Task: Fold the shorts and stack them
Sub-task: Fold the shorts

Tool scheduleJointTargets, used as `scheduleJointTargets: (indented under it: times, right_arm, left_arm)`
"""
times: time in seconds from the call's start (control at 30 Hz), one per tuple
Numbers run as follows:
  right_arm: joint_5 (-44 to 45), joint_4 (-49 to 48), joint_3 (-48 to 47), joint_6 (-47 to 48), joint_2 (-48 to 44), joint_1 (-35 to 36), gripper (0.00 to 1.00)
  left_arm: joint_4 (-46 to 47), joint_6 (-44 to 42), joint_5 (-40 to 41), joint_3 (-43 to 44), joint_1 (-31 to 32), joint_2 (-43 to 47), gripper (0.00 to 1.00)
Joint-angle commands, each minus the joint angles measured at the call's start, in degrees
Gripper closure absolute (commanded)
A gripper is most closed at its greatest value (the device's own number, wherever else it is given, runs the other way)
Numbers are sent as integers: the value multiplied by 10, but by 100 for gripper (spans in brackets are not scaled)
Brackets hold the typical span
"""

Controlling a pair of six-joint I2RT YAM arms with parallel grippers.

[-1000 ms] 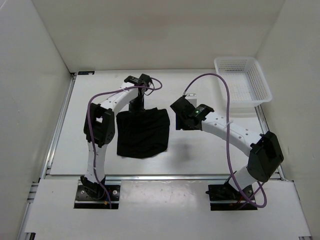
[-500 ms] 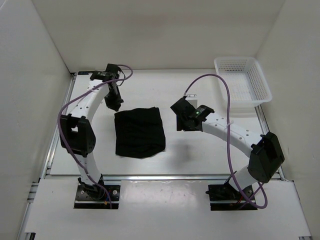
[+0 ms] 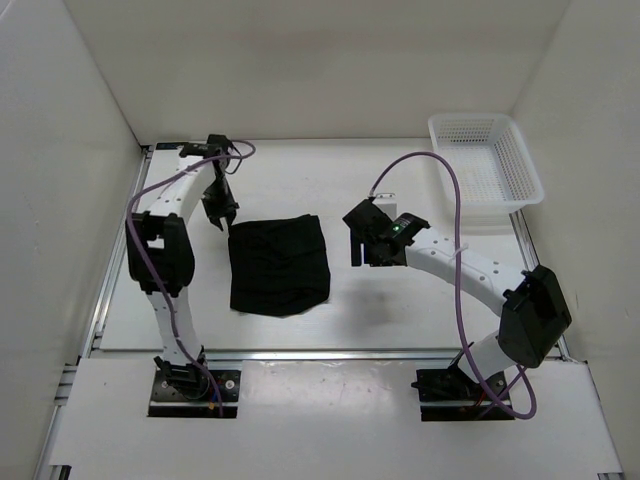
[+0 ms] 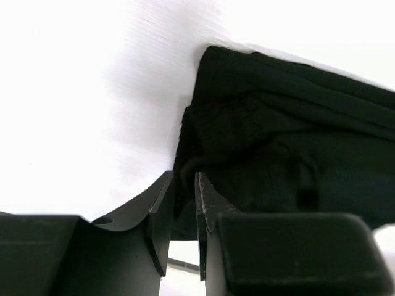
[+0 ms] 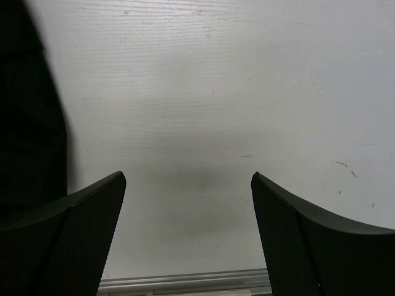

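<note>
Left flank: we see the left gripper (image 3: 218,212), jaws nearly together, just beside the far-left corner of the shorts (image 3: 280,265).
Centre lane: bare table (image 3: 345,300) runs between the shorts and our right gripper (image 3: 362,250), which is spread wide.
Far right: the basket (image 3: 487,170) blocks that corner.
Edges: walls (image 3: 330,70) hem us in.

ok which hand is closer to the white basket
Right. The right hand hangs between the shorts and the basket; the left hand is beyond the shorts, at their far-left corner.

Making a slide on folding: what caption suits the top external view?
Folded black shorts lie between the left claw and open right claw; white basket far right.
</note>
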State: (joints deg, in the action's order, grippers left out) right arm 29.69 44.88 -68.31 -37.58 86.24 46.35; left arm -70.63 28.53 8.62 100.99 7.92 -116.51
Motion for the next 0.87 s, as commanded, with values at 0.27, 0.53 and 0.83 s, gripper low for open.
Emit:
scheduleJointTargets:
  times: [0.27, 0.53, 0.83]
  right_arm:
    - [-26, -21, -4, 0, -16, 11, 7]
    - [6, -49, 53, 62, -169, -98, 1]
    - [88, -16, 69, 93, -284, -137, 1]
  left_arm:
    - [15, 44, 102, -143, -16, 301, 60]
    - [95, 28, 16, -226, -47, 451, 0]
    - [122, 22, -30, -261, -47, 495, 0]
